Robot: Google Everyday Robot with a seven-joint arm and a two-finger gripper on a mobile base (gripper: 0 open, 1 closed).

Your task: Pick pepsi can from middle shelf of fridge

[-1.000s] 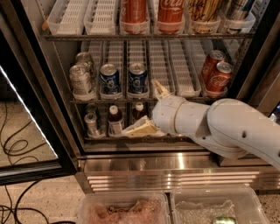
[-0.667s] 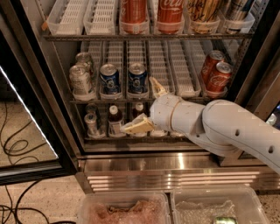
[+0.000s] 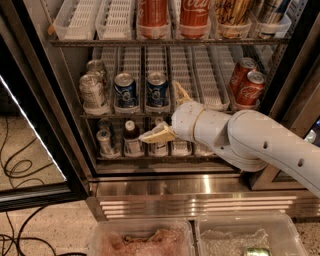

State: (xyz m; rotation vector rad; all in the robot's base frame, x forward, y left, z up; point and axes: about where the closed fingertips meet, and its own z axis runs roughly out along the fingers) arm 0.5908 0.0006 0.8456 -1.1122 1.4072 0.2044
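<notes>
Two blue pepsi cans stand side by side on the middle shelf (image 3: 200,113) of the fridge (image 3: 67,100), one on the left (image 3: 125,90) and one on the right (image 3: 157,89), each in a white slotted lane tray. My gripper (image 3: 168,114) is open and empty, in front of the shelf edge just right of and below the right pepsi can. One tan finger (image 3: 180,93) points up beside that can. The other finger (image 3: 155,134) points left over the lower shelf. The white arm comes in from the lower right.
Silver-grey cans (image 3: 93,90) stand left of the pepsi cans and two red Coca-Cola cans (image 3: 247,82) at the shelf's right end. Small bottles (image 3: 131,140) sit on the lower shelf. Cola cans (image 3: 153,15) stand above. The glass door (image 3: 30,150) is open at left. Plastic bins (image 3: 142,239) lie below.
The arm has moved a little to the left, bringing the open gripper closer to the right pepsi can. The cans have not moved.
</notes>
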